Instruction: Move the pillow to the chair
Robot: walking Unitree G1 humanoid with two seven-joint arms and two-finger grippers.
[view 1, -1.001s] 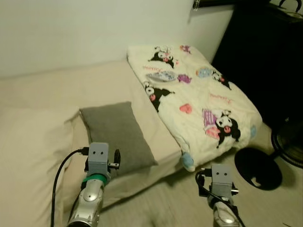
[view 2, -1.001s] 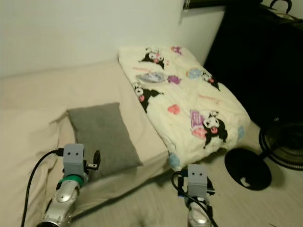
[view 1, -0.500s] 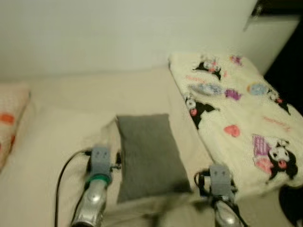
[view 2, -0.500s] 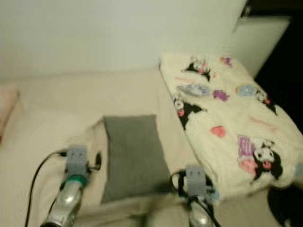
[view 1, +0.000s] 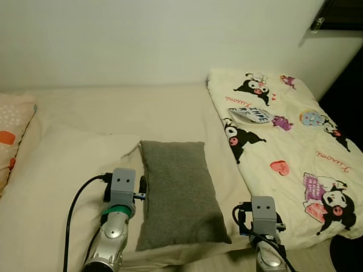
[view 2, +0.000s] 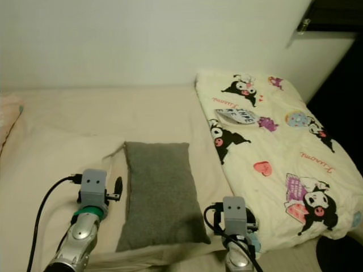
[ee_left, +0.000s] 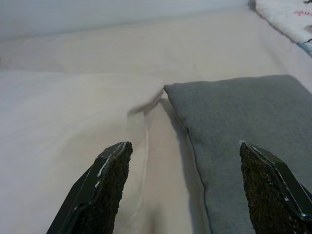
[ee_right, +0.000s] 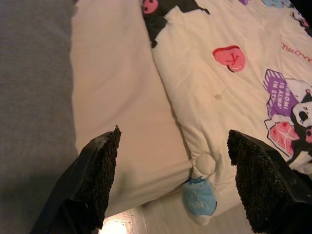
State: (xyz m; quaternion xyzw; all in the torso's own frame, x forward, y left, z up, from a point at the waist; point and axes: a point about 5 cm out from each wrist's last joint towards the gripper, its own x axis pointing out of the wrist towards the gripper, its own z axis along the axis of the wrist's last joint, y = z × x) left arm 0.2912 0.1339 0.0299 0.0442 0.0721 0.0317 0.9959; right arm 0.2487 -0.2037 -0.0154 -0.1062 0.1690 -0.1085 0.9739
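The grey pillow (view 1: pixel 178 192) is seen lying on the bed (view 1: pixel 85 130), lower centre of frame, ungrasped. Both the left gripper (ee_left: pixel 187 195) and right gripper (ee_right: pixel 170 180) are spread wide; lifting and carrying remain.

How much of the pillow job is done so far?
Hardly any. The grey rectangular fabric pillow lies flat on the cream bed. The left gripper and right gripper are open on either side of it, holding nothing. Grabbing, lifting and carrying it to the chair remain.
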